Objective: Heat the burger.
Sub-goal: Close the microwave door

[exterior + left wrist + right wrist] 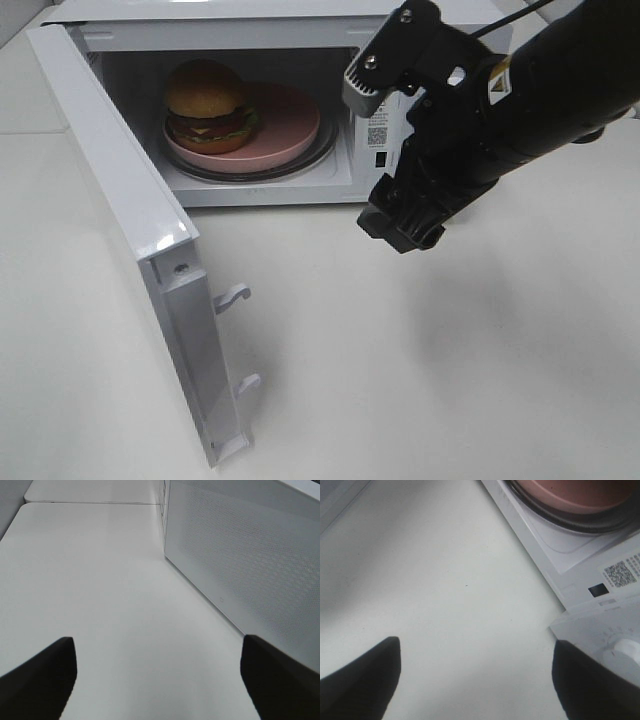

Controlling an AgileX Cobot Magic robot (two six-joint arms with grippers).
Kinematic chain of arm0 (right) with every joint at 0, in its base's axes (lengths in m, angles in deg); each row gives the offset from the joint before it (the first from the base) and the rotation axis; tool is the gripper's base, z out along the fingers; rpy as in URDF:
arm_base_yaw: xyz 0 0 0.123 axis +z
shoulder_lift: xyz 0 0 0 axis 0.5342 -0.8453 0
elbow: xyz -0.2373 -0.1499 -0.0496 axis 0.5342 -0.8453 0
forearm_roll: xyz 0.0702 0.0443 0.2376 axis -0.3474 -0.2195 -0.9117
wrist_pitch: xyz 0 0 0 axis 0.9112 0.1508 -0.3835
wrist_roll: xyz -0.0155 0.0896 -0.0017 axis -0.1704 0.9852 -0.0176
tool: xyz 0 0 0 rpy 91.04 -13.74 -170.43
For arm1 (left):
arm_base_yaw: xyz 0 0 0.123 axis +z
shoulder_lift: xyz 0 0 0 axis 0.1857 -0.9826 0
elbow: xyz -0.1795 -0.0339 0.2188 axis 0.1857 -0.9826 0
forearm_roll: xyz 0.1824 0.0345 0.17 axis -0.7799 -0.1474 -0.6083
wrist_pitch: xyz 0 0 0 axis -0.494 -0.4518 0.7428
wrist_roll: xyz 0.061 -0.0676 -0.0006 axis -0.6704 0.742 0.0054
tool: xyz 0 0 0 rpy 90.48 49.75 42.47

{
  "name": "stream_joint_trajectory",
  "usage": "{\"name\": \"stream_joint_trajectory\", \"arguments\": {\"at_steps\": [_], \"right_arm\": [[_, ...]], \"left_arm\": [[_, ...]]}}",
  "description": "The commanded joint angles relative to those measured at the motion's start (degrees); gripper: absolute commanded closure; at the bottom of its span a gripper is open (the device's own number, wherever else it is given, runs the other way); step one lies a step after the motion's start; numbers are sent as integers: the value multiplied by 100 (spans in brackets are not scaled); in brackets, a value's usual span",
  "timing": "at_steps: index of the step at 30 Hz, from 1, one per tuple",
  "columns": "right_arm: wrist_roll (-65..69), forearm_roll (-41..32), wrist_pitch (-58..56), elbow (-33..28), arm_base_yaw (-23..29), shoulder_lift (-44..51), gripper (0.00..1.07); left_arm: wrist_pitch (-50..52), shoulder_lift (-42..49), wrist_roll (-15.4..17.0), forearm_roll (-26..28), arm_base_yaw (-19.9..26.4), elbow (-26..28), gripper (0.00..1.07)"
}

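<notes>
While burger (pixel 207 103) sits on pink plate (pixel 290 125) inside microwave (pixel 262 192), door (pixel 118 195) swung wide, my R gripper (pixel 475 652) hangs just out front, jaws spread, empty. L gripper (pixel 159 650) over table (pixel 100 580) beside microwave's wall, also spread, nothing btwn.

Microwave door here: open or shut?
Open. The microwave door stands swung wide out, its latch hooks exposed, and the burger on its pink plate shows inside.

The work surface is a matt white table (pixel 450 380), pale and uniform throughout. A dark seam (pixel 90 502) divides it from a second white panel behind. Beyond the table edge lies a grey strip (pixel 9 515); what it is cannot be told. Lighting is even and soft.
</notes>
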Motion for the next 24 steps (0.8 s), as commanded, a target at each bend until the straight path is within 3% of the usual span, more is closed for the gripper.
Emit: {"name": "stream_joint_trajectory", "arguments": {"at_steps": [1,9,24], "right_arm": [[418,57,-372,-34,-6,269,28],[1049,97,-1960,-63,-6,1049,31],[1438,115,-3667,-63,-6,2000,31]], "left_arm": [[29,92,6,0,-6,0,25],[29,92,6,0,-6,0,25],[29,92,6,0,-6,0,25]]}}
